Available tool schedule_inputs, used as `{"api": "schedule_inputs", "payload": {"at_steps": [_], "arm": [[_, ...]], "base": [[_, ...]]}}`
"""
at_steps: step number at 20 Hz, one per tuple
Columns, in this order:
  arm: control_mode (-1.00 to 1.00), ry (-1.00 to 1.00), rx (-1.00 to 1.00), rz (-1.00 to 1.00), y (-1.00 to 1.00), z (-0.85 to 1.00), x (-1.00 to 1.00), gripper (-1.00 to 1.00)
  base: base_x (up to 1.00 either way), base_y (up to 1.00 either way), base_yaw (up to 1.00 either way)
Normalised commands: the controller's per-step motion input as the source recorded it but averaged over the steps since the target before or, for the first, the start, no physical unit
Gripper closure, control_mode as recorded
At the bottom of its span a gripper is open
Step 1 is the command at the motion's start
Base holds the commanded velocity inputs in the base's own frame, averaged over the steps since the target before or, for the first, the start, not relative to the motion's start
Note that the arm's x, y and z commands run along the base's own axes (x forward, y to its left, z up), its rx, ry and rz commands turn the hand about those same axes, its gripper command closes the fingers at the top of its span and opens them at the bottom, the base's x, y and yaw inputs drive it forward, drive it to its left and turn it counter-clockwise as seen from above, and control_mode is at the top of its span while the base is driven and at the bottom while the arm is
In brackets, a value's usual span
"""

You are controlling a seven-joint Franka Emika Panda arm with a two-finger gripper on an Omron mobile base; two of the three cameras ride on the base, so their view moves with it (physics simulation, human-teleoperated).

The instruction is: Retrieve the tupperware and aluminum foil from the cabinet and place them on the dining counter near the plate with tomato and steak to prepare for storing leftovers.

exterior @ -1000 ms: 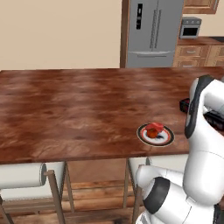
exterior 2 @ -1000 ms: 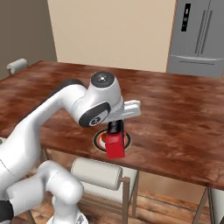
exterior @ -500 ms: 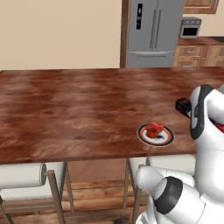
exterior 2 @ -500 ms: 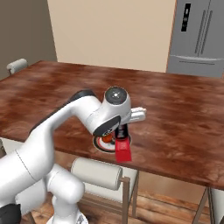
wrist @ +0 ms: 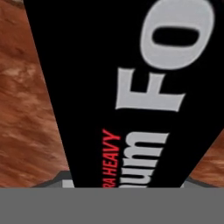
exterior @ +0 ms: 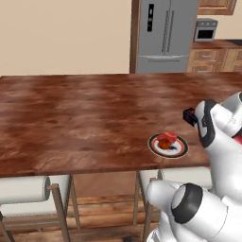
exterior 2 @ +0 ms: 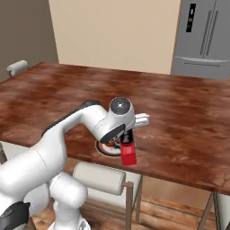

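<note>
The arm has swung lower over the plate (exterior 2: 104,148), its tool apparently pinching the aluminum foil (exterior 2: 128,150).

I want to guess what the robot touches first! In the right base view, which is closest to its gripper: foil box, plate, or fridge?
1. Foil box: in the gripper, hanging down.
2. Plate: just left, at the counter's near edge.
3. Fridge: far back, upper right.

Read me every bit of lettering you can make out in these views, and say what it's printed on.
"FO", large white letters cut off at the picture's edge, on the black aluminum foil carton.
"um", white, tail of a partly hidden word, same carton.
"HEAVY", small red, same carton; red letters before it are cut off.
Fridge door panel: too small to read.
</note>
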Motion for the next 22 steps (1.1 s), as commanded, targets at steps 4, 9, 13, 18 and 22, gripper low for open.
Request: {"api": "schedule_inputs", "payload": {"at_steps": [4,9,13,18,22], "arm": [[-1.0,0.1,0.04,0.0,-0.1,-0.11,0.6,1.0],[-1.0,0.04,0.08,0.0,-0.2,-0.19,0.52,1.0],[-1.0,0.0,0.11,0.0,-0.29,-0.31,0.45,1.0],[-1.0,0.0,0.1,0.0,-0.31,-0.36,0.44,1.0],[-1.0,0.0,0.06,0.0,-0.2,-0.37,0.4,1.0]], "base": [[0.0,0.0,0.0],[0.0,0.0,0.0],[0.0,0.0,0.0],[0.0,0.0,0.0],[0.0,0.0,0.0]]}}
